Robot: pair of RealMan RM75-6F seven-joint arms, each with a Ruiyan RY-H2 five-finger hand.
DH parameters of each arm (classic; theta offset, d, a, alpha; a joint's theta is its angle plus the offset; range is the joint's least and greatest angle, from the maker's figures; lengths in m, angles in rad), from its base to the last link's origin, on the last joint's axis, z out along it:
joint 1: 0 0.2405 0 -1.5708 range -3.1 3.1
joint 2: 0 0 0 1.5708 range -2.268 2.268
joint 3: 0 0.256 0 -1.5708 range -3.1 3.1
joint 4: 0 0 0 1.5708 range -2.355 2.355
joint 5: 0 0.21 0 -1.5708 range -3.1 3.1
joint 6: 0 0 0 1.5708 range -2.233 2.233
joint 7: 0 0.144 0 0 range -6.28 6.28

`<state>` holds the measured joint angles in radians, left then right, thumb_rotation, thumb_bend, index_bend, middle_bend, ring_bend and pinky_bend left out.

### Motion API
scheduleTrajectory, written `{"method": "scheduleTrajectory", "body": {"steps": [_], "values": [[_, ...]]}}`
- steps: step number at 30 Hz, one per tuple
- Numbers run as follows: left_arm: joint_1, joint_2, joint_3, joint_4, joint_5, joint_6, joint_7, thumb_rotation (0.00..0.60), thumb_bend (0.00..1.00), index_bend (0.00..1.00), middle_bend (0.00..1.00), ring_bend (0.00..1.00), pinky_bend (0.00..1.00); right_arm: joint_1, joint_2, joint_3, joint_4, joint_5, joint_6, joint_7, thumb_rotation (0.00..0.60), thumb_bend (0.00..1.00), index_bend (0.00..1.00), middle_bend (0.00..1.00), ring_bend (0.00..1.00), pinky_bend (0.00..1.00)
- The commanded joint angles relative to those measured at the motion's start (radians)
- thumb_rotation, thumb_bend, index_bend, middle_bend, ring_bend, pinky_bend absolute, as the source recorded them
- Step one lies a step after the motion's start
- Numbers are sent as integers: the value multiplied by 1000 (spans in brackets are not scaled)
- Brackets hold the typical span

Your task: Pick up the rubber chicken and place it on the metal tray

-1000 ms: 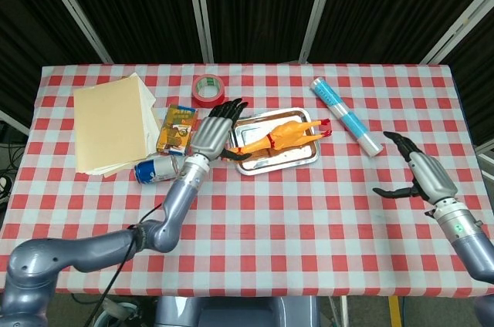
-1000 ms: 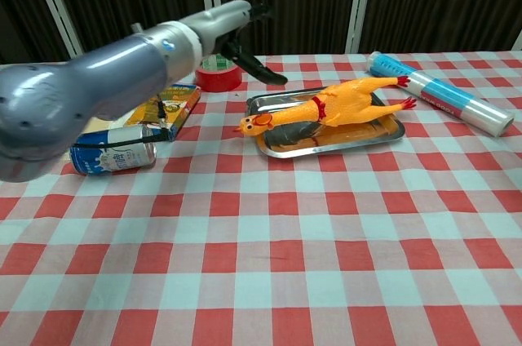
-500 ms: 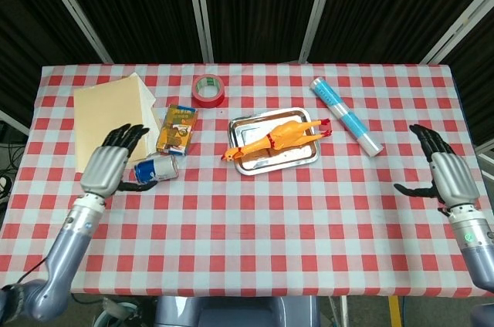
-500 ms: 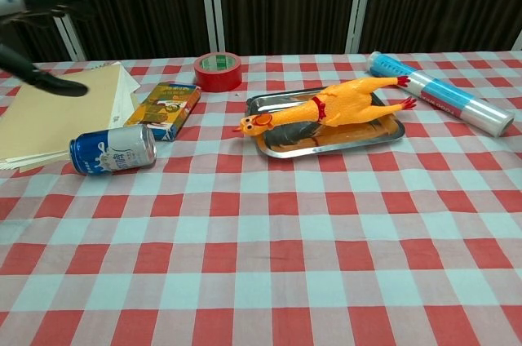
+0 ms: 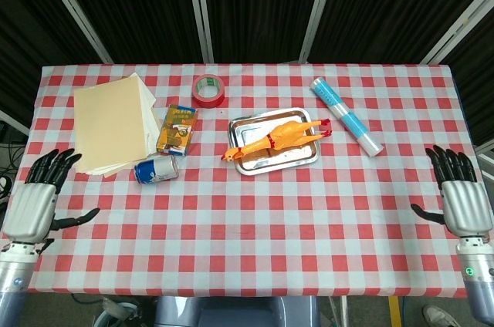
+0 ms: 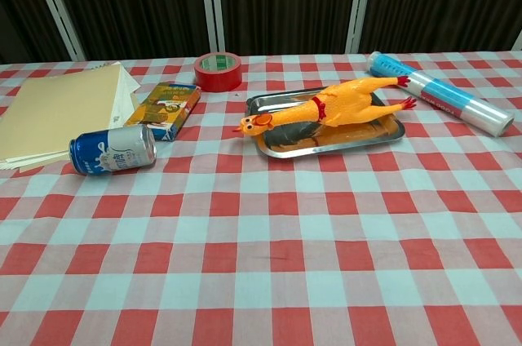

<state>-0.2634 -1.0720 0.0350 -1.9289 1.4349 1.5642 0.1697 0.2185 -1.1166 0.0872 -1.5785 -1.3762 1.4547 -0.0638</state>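
The orange rubber chicken point(image 5: 276, 138) point(image 6: 330, 106) lies lengthwise on the metal tray point(image 5: 301, 159) point(image 6: 367, 135) near the table's middle, its head hanging over the tray's left rim. My left hand point(image 5: 35, 205) hovers at the table's front left edge, fingers spread and holding nothing. At the front right edge is my right hand point(image 5: 461, 202), also spread and empty. Neither hand shows in the chest view.
A blue can point(image 5: 157, 168) point(image 6: 112, 150) lies on its side beside a small book point(image 5: 177, 129) point(image 6: 164, 105). Cream folders point(image 5: 112, 122) sit back left, a red tape roll point(image 5: 208, 89) at the back, and a rolled blue-white sheet point(image 5: 346, 116) lies right of the tray.
My left hand has pulled away from the tray, swinging left and back to the table's front left edge. The right hand has drawn back toward the front right edge. The chicken stays on the tray.
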Motion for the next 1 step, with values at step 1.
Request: {"method": "scheduleTrajectory", "body": {"steps": [1], "values": [[33, 8, 25, 11, 39, 24, -21, 600, 42, 118, 74, 0, 75, -43, -24, -22, -3, -22, 53, -46, 582, 133, 0, 61, 0, 25]]}}
